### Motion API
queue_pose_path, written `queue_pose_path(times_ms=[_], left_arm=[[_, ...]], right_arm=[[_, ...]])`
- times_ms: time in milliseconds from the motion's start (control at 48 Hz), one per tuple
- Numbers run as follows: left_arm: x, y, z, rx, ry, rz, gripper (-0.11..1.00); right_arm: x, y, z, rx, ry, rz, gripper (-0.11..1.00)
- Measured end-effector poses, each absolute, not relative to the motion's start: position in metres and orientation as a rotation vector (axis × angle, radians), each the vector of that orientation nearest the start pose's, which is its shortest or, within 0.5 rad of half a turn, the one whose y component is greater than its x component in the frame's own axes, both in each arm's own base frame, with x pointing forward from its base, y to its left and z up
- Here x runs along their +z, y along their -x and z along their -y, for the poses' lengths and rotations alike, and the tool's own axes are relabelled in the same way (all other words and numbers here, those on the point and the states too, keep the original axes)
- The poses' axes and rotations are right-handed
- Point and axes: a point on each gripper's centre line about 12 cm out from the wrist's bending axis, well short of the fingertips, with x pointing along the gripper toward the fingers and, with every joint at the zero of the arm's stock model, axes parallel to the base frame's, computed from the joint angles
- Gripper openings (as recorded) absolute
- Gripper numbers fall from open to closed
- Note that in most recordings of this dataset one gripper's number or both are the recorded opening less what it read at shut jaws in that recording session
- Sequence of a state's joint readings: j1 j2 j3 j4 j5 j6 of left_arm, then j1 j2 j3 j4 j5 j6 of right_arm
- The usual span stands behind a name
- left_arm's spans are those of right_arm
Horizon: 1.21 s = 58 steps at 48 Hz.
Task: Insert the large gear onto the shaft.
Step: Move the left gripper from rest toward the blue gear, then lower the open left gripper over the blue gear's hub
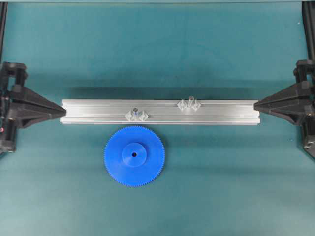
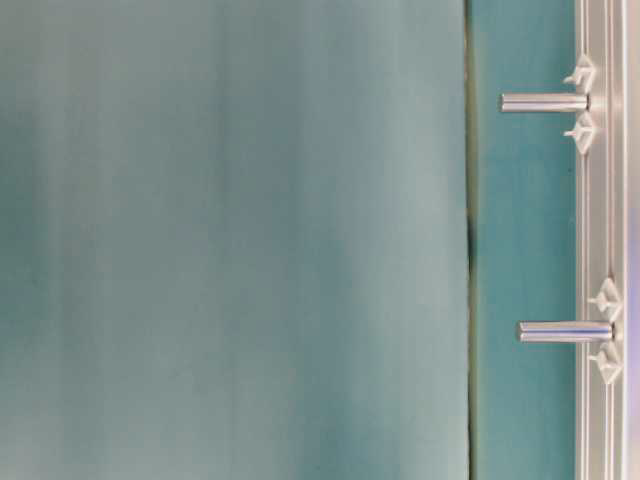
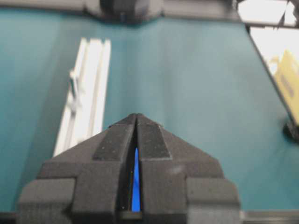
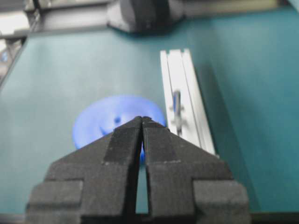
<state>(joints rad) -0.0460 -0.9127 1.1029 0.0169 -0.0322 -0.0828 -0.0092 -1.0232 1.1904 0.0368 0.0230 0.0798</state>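
The large gear (image 1: 134, 155), a bright-blue toothed disc with a raised hub, lies flat on the teal mat just in front of the aluminium rail (image 1: 98, 105). It also shows blurred in the right wrist view (image 4: 100, 122). The shaft (image 1: 189, 103), a thin grey pin on a clear winged base, stands upright on the rail, right of the gear. My left gripper (image 1: 64, 112) is shut and empty at the rail's left end. My right gripper (image 1: 256, 105) is shut and empty at the rail's right end. Neither touches the gear.
A second clear-based pin (image 1: 136, 114) stands on the rail just behind the gear. The table-level view shows the rail (image 2: 600, 200) with both pins lying sideways in the picture. Dark arm bases sit at the far ends of both wrist views.
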Motion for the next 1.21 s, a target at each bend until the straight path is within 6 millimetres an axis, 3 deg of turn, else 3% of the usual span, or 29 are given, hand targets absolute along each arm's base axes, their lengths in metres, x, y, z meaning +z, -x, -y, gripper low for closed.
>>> queue_pose_path(times_ms=[229, 584, 771, 1063, 1209], left_arm=[[0.267, -0.232, 0.020, -0.074, 0.064, -0.294, -0.01], [0.253, -0.294, 0.028, -0.073, 0.063, -0.476, -0.01], [0.250, -0.315, 0.032, -0.077, 0.059, -0.505, -0.01], [0.241, -0.332, 0.036, -0.076, 0.051, -0.608, 0.00], [0.240, -0.342, 0.037, -0.075, 0.044, -0.643, 0.07]], right_arm=[[0.259, -0.192, 0.005, -0.043, -0.121, -0.326, 0.09], [0.249, -0.198, 0.007, -0.056, -0.137, -0.392, 0.17], [0.246, -0.197, 0.007, -0.058, -0.136, -0.418, 0.28], [0.241, -0.195, 0.007, -0.063, -0.138, -0.466, 0.57], [0.241, -0.195, 0.007, -0.064, -0.139, -0.466, 0.61]])
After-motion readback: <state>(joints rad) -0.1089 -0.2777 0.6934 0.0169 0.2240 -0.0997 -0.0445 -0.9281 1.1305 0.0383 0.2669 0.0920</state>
